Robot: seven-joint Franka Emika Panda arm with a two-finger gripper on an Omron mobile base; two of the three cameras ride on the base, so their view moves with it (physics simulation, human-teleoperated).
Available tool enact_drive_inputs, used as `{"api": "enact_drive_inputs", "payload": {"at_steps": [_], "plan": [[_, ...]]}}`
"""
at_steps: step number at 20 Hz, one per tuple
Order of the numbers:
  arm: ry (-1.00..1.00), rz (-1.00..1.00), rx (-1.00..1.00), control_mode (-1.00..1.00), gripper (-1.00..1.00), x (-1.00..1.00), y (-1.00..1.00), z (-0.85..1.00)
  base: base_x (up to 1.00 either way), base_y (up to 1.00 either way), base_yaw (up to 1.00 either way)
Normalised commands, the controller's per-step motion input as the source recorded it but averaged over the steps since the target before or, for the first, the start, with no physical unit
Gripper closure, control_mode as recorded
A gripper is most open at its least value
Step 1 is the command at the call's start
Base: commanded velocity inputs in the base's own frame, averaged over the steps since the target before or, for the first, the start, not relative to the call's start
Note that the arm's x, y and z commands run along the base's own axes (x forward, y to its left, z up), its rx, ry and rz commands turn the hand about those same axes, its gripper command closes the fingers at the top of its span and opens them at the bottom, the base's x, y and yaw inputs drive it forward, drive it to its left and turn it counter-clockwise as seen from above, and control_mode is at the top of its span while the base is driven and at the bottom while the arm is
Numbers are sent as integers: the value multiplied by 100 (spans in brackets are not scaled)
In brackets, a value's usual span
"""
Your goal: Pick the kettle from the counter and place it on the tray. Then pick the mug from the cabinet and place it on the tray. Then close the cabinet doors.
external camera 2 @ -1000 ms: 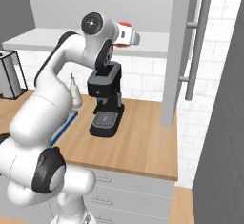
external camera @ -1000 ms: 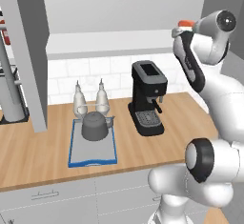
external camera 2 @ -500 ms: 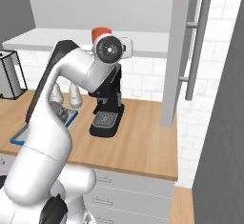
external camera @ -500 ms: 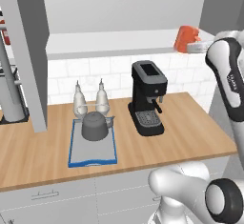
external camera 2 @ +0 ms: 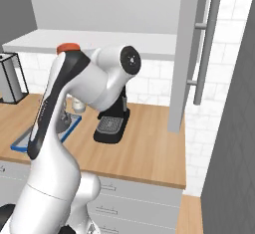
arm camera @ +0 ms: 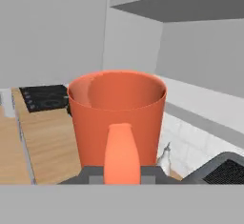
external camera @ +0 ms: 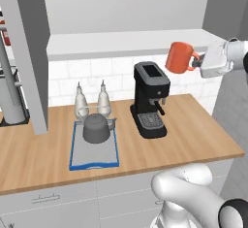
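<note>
- One mug riding high above the coffee machine, gripper clamping its handle.
- Sitting on the tray, left of the coffee machine: kettle.
- Risking a bump against the kettle's wire handle on the descent, tipping or slipping the mug.

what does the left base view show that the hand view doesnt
Left base view alone: the kettle sitting on the tray, two pale shakers behind it, and the whole coffee machine. Hand view alone: the mug's hollow inside and a dark stovetop beyond it. Both: the orange mug held by its handle in the pincer, above the wooden counter.
</note>
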Motion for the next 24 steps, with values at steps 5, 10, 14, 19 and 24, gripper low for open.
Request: {"api": "enact_drive_inputs", "payload": {"at_steps": [5, 10, 14, 19, 24], "plan": [[4, 23, -15, -100, 100, -51, 66, -29, 0, 0, 0], [7, 10, -5, -100, 100, -3, 54, -54, 0, 0, 0], [5, 6, -1, -100, 100, 0, 45, -71, 0, 0, 0], [3, 6, 0, -100, 100, 0, 42, -75, 0, 0, 0], [9, 11, 0, -100, 100, 0, 25, -64, 0, 0, 0]]}}
